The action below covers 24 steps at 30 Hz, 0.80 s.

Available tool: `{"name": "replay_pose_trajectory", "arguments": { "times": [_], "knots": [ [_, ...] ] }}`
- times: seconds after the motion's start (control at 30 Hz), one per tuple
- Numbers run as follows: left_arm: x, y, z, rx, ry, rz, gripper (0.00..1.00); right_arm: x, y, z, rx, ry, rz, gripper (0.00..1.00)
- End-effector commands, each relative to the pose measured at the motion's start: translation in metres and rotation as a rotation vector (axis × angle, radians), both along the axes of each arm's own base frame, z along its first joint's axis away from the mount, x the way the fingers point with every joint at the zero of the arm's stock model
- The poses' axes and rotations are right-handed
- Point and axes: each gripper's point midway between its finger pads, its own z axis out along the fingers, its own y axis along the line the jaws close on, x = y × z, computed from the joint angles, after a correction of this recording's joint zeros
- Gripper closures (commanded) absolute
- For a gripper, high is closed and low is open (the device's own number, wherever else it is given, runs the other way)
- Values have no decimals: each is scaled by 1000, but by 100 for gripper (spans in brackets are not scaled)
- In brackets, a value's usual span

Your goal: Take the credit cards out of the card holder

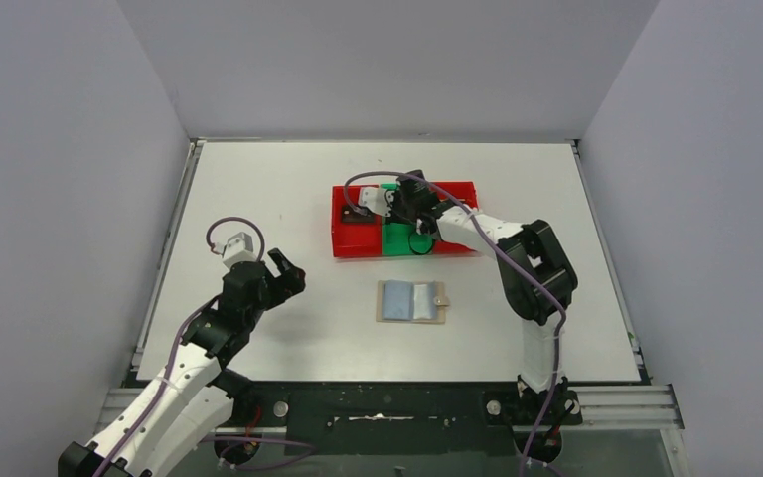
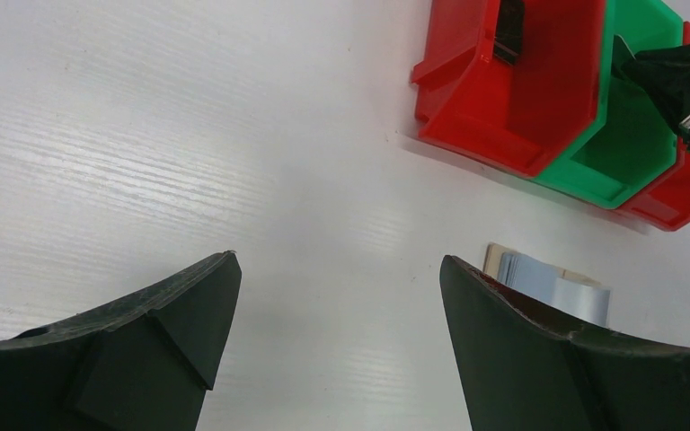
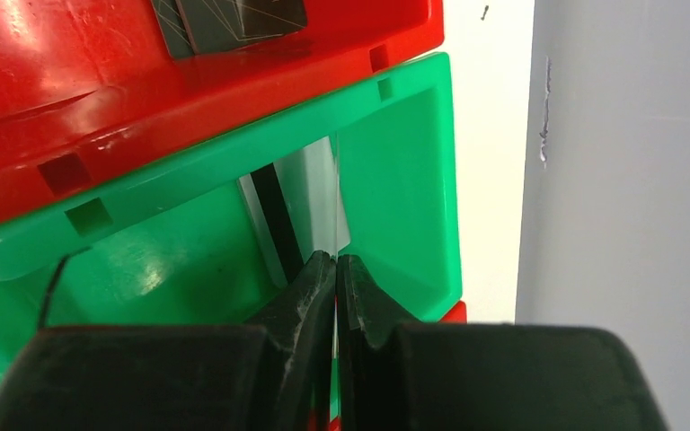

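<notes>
The card holder (image 1: 412, 301) lies open on the table, beige with a light blue lining, and its edge shows past my left gripper's right finger (image 2: 548, 285). My right gripper (image 3: 334, 260) is shut on a thin credit card (image 3: 310, 193), held upright over the green bin (image 3: 395, 180). From above, the right gripper (image 1: 404, 206) hangs over the bins. A dark credit card (image 3: 234, 20) lies in the red bin (image 3: 99, 99) beside it. My left gripper (image 1: 288, 270) hovers open over bare table, left of the holder, with nothing between its fingers (image 2: 337, 265).
A row of red and green bins (image 1: 457, 243) stands behind the card holder, mid-table. The right arm (image 1: 532, 268) reaches over to them from the right. Grey walls close in the table on three sides.
</notes>
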Motion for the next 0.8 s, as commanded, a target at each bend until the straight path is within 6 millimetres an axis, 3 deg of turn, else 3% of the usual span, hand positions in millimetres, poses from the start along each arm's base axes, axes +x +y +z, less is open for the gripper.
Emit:
{"name": "replay_pose_trajectory", "arguments": {
  "times": [0.0,0.23,0.77],
  "knots": [
    [9,2,24,-10,-64,16,17,20,1,13,-4,-77,34,100],
    [9,1,24,-4,-59,11,17,26,1,6,6,-68,50,99],
    [10,0,19,-3,-46,5,17,33,-2,-5,-34,-92,63,88]
  ]
}}
